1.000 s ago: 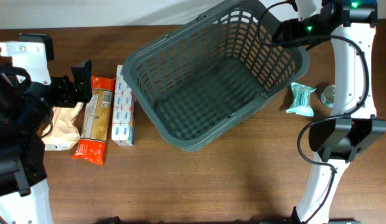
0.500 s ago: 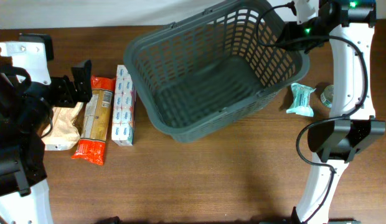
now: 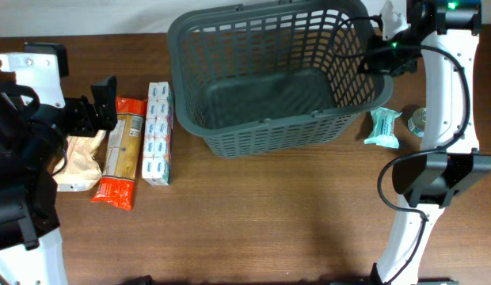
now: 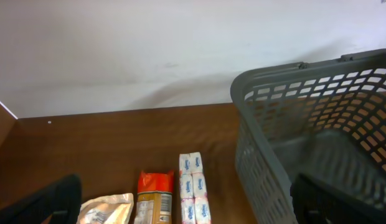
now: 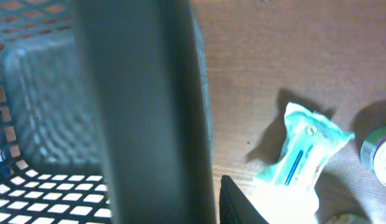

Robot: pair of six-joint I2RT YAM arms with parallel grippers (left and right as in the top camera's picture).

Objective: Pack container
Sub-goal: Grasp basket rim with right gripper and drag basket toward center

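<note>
Robot lab bench: brown wooden table (image 3: 261, 229) against plain white backdrop (image 4: 149, 50).

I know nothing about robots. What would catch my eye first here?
A big, empty dark grey basket sits at the far middle of the table, the right end effector clamped on its right rim. Left of it lie, side by side, a white-and-blue box, an orange packet and a tan bag; a teal packet lies to its right.
</note>
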